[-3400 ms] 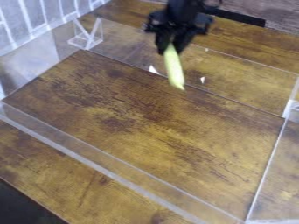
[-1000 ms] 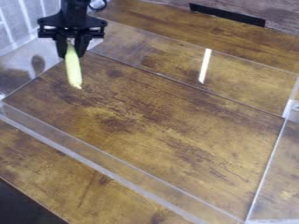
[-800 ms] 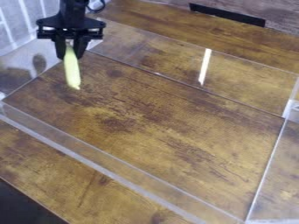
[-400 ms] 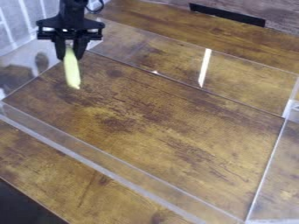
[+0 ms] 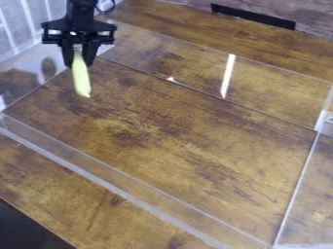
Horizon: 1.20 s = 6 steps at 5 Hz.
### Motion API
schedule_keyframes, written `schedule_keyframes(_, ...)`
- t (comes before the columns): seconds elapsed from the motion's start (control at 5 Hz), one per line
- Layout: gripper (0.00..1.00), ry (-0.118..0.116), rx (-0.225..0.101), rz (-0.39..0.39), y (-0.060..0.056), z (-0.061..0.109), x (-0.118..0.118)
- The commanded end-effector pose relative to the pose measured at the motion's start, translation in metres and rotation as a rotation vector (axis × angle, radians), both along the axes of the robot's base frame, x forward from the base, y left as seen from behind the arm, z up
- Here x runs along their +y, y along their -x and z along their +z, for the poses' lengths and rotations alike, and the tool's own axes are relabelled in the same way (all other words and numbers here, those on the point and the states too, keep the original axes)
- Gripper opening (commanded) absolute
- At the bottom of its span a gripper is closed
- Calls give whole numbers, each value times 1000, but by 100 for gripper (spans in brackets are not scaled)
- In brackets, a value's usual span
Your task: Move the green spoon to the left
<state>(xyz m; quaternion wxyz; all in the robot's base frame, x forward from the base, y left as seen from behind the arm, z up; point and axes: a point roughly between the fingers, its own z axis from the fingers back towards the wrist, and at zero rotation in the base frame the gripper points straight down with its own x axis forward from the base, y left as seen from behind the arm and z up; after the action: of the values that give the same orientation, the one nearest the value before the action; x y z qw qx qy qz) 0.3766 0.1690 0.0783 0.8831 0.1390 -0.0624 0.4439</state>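
The green spoon (image 5: 81,75) hangs by its top end from my gripper (image 5: 80,49) at the upper left of the camera view. Only its yellow-green handle shows, pointing down and slightly right, its lower tip close over the wooden table (image 5: 182,136). My black gripper is shut on the spoon's upper end, with both fingers pressed against it. The spoon's bowl is hidden between the fingers.
A low clear acrylic wall (image 5: 117,185) frames the wooden work area, with another clear strip along the back and a bright reflection (image 5: 228,74) on it. White slatted railing (image 5: 26,29) stands at the far left behind the gripper.
Since the oldest frame the gripper has carried the spoon from the upper middle to the upper left. Over the last second it has held still.
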Motion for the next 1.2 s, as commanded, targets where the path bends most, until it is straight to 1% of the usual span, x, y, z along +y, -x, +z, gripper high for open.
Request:
schedule_keyframes(0.0,0,-3,-51,18,-4,24,10)
schedule_keyframes(0.2,100,11,-45,25,-5,26,12)
schedule_keyframes(0.4,100,41,-48,36,-8,32,15)
schedule_keyframes(0.6,100,62,-49,42,-12,34,16)
schedule_keyframes(0.8,100,86,-48,44,-15,39,15)
schedule_keyframes(1.0,100,115,-49,48,-19,46,15)
